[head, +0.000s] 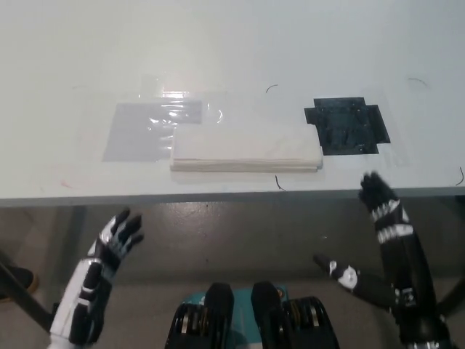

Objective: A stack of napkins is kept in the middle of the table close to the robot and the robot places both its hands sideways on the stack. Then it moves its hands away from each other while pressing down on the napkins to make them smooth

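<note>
A: Where do we see the napkins (247, 147)?

B: We find the white stack flat on the table (232, 51), near its front edge, about the middle of the view. Its left end overlaps a grey patch (142, 132), and a black patch (347, 126) sits just beside its right end, at roughly 2 o'clock from the stack.

A: And our hands?

B: Neither one touches the stack. We see the left hand (116, 240) below the table edge, at about 7 o'clock from the napkins and well apart from them. Its fingers are spread and it holds nothing.

A: The right one?

B: The right hand (383, 207) is at about 4 o'clock from the stack, also below the front edge, with its fingertips (369, 179) reaching up close to that edge. The fingers point up and to the left toward 11 o'clock, the thumb (340, 272) sticks out toward 9 o'clock, and it grasps nothing.

A: So the napkins lie between the two hands?

B: Yes, sideways between them, but farther up the view, at 12 o'clock from the gap that separates the hands.
</note>
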Motion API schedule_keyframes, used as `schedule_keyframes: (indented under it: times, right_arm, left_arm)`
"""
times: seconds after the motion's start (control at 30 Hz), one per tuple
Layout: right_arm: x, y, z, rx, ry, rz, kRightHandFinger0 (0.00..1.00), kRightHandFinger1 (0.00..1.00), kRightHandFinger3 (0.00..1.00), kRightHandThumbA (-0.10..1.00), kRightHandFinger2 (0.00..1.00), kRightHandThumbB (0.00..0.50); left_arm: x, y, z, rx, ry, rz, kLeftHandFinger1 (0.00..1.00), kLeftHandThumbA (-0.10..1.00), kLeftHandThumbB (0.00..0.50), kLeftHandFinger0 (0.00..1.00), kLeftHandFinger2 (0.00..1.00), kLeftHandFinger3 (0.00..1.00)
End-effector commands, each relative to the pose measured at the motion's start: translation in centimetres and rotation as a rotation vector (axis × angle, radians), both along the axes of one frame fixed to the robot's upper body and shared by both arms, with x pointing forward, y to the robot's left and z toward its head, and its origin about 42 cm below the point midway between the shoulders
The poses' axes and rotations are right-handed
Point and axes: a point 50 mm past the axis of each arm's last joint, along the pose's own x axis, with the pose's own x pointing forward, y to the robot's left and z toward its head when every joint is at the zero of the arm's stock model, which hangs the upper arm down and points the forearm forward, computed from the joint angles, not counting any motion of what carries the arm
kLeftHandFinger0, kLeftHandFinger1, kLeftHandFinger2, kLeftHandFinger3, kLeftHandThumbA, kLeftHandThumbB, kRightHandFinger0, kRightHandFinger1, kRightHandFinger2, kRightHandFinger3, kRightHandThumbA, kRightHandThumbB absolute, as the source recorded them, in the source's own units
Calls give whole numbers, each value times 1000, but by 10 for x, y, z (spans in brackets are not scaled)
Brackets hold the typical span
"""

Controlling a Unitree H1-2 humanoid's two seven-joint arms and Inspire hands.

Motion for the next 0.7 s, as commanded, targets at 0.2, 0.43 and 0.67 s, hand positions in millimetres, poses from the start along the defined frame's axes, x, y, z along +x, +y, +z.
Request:
schedule_keyframes:
  times: [0.2,0.43,0.67]
  right_arm:
    - [73,47,73,127,-92,150,1000,1000,1000,1000,1000,289]
    - [125,79,94,205,-73,183,1000,1000,1000,1000,1000,258]
    - [173,114,116,271,-26,205,1000,1000,1000,1000,1000,259]
  left_arm:
    - [72,-25,71,-91,-145,-81,1000,1000,330,1000,1000,1000]
    - [131,-63,93,-124,-153,-56,1000,1000,284,1000,1000,1000]
    - [194,-102,122,-116,-131,-80,1000,1000,263,1000,1000,1000]
